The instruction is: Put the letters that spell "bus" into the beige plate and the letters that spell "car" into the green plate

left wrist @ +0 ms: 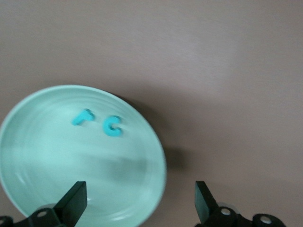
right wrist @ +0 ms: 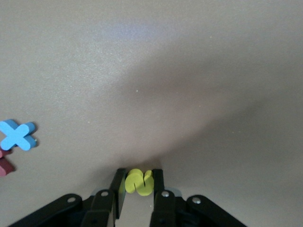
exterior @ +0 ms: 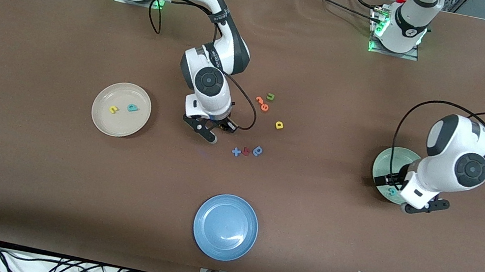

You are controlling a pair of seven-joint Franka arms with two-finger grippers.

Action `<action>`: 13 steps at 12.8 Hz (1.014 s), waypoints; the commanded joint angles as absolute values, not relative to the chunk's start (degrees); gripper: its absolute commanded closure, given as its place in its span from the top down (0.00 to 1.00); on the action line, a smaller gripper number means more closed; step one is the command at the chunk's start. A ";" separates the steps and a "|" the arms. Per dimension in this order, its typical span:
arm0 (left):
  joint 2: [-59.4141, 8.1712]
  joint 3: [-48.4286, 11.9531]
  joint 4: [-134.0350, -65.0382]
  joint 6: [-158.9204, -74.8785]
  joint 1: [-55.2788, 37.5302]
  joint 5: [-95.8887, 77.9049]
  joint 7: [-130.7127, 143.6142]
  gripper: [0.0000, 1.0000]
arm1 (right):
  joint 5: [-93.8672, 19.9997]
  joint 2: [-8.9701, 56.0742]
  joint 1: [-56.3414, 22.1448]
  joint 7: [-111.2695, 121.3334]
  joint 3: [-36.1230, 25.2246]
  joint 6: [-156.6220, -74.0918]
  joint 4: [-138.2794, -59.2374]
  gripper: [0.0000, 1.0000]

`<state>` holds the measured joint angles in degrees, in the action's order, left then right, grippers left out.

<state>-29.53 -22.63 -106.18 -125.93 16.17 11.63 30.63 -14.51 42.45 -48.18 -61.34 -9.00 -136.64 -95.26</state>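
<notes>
My right gripper (right wrist: 138,188) is shut on the yellow "s" (right wrist: 139,182), low at the table between the beige plate (exterior: 102,118) and a row of loose letters. A yellow "u" (exterior: 113,109) and a teal "b" (exterior: 132,108) lie in that plate. Over the green plate (left wrist: 38,156) my left gripper (left wrist: 139,205) hangs open, holding nothing. Below it in the plate lie the teal "r" (left wrist: 82,117) and the teal "c" (left wrist: 113,126). The yellow "a" (exterior: 279,124) rests on the table near the middle.
Orange letters (exterior: 262,103) and an olive-green "u" (exterior: 271,96) lie beside the yellow "a". A blue "x" (exterior: 236,152), a red piece (exterior: 246,151) and a blue rounded letter (exterior: 258,150) sit close to my right gripper. Nearest the camera stands a blue plate (exterior: 225,227).
</notes>
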 commanded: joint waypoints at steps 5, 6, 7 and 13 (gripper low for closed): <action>-28.92 -30.67 -106.61 -124.10 10.83 12.83 54.37 1.00 | -14.68 36.22 -47.46 -46.10 -16.06 -119.03 -91.32 0.06; -29.09 -30.67 -106.61 -124.19 9.07 12.57 57.45 1.00 | -14.68 35.17 -47.46 -40.57 -19.04 -115.52 -91.32 0.06; -29.18 -30.76 -106.52 -124.54 7.14 12.57 60.53 1.00 | -14.76 34.72 -47.46 -34.95 -22.12 -112.18 -91.32 0.06; -35.32 -30.76 -106.44 -131.11 -2.36 11.69 77.67 0.99 | -14.85 35.07 -47.20 -8.54 -33.48 -118.62 -101.22 0.06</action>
<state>-32.76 -30.95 -106.74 -127.97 -0.71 11.62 73.41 -14.47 35.33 -46.36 -12.90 -32.19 -113.56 -96.58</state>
